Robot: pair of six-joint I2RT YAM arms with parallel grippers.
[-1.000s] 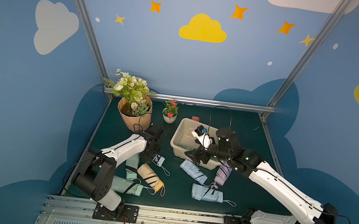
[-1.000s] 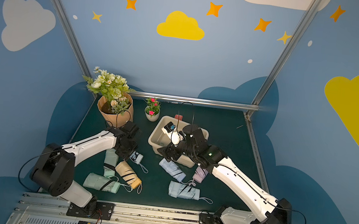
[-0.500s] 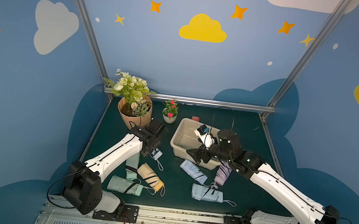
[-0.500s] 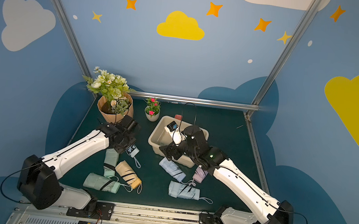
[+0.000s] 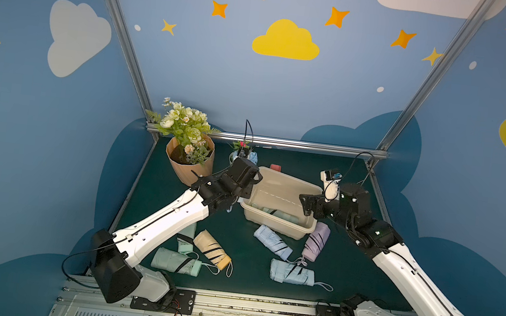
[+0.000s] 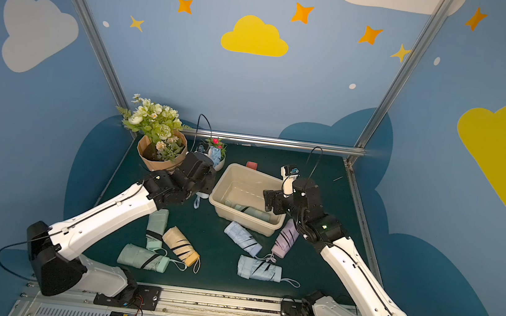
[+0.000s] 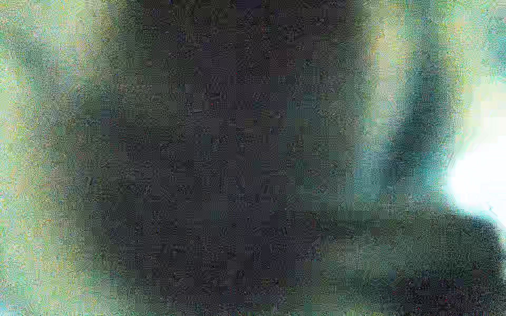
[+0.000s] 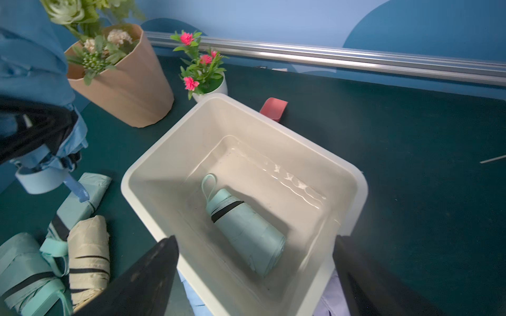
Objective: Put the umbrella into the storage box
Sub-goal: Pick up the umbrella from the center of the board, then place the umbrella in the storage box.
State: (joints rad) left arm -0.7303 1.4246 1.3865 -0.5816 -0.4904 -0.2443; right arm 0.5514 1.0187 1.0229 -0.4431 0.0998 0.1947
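Leftmost, the peach flower pot (image 5: 190, 171) stands at the ten o'clock of the storage box (image 5: 273, 224). A tan umbrella (image 5: 212, 249) lies on the tabletop (image 5: 237, 228) at the box's seven o'clock, among mint ones. Next, the left end effector (image 5: 230, 203) is clamped on a blue umbrella (image 8: 27, 63). That umbrella is held roughly upright with its handle and strap hanging down, just outside the box's nine o'clock rim and off the tabletop. The left wrist view is too blurred to read. Inside the box a mint umbrella (image 8: 243, 227) lies on the bottom along the six o'clock wall. A lilac umbrella (image 5: 316, 244) leans at the box's five o'clock corner. At three o'clock, the right end effector (image 8: 256, 238) hangs over the rim, jaws wide apart.
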